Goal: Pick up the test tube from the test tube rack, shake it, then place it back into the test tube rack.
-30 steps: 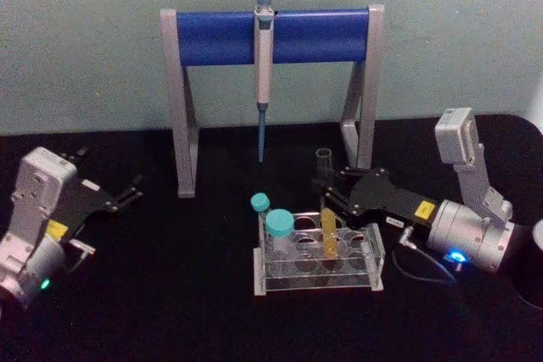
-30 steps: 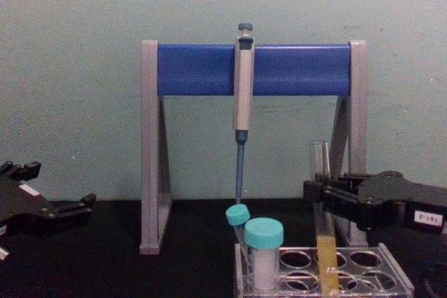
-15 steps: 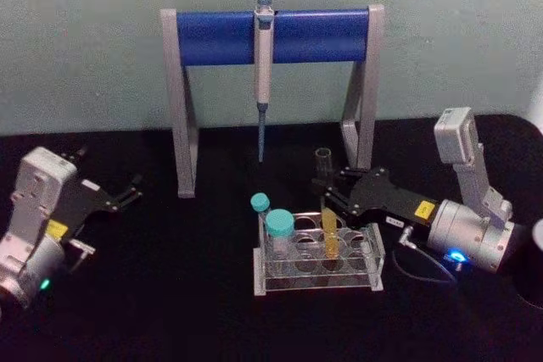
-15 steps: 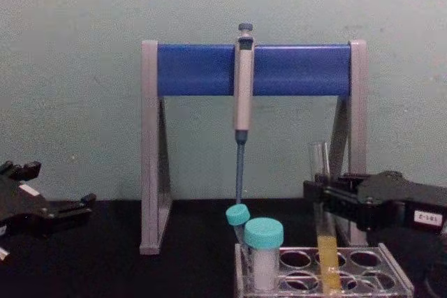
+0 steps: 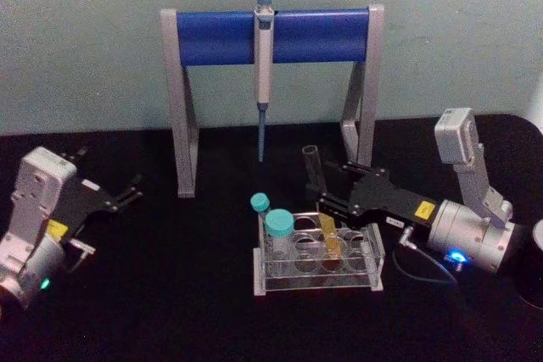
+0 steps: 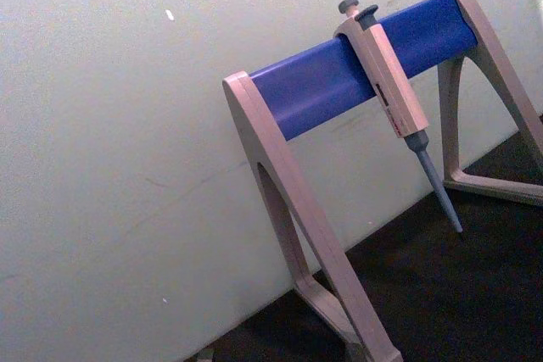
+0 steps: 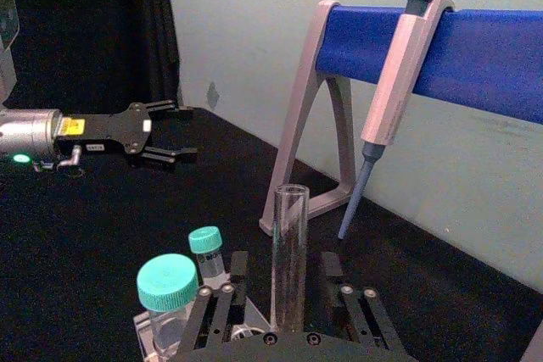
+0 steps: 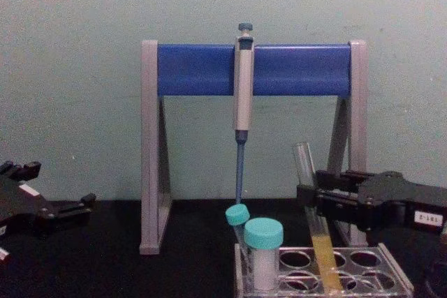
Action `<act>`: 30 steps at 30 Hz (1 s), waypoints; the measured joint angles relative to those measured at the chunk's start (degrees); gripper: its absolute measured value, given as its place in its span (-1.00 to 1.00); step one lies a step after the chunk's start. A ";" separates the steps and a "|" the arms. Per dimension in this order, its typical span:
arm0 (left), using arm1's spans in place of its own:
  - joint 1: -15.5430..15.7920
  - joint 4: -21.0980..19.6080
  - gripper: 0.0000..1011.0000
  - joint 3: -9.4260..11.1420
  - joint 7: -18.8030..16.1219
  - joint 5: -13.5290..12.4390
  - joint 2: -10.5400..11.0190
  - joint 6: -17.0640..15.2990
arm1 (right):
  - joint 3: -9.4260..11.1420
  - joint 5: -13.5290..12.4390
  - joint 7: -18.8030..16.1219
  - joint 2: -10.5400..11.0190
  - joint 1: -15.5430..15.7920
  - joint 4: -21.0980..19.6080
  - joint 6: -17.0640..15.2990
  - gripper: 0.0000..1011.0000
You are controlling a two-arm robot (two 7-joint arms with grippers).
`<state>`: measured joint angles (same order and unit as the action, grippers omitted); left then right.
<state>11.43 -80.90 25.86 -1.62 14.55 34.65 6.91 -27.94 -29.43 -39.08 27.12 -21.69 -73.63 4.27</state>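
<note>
Test tube [image 8: 312, 214]: clear, capless, yellow-orange liquid at bottom, leaning left, foot inside a hole of the test tube rack [image 8: 391, 278]. Rack: low, clear plastic, near tabletop's front edge.

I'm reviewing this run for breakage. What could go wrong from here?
1. The test tube leans with its foot in the rack while the right gripper is opening around it; a lift at that angle might lever the glass against the hole or tug the rack.
2. It has no cap, so shaking may spill the yellow liquid.
3. The capped tubes stand close and might get bumped.
</note>
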 joint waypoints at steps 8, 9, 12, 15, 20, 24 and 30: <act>0.00 0.00 0.98 0.00 0.00 0.00 0.00 0.00 | 0.00 -0.03 -0.01 0.00 0.01 0.00 0.04 0.54; 0.00 0.00 0.98 0.00 0.00 0.00 0.00 0.00 | 0.00 -0.04 -0.01 0.00 0.01 0.00 0.04 0.61; 0.00 0.00 0.98 0.00 0.00 0.00 0.00 0.00 | 0.00 -0.05 0.00 0.00 0.01 0.00 0.07 0.77; 0.00 0.00 0.98 0.00 0.00 0.00 0.00 0.00 | 0.00 -0.06 0.00 0.00 0.01 0.00 0.08 0.94; 0.00 0.00 0.98 0.00 0.00 0.00 0.00 0.00 | 0.00 -0.07 0.00 0.00 0.01 0.00 0.08 0.98; 0.00 0.00 0.98 0.00 0.00 0.00 0.00 0.00 | 0.21 -0.14 0.05 0.01 0.29 -0.26 0.72 0.98; 0.00 0.00 0.98 0.00 0.00 0.00 0.00 0.00 | 2.41 -0.88 1.49 0.17 2.56 -3.13 4.34 0.98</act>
<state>11.43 -80.90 25.86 -1.62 14.55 34.65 6.91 -25.53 -30.31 -37.60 27.28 -19.13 -76.76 8.61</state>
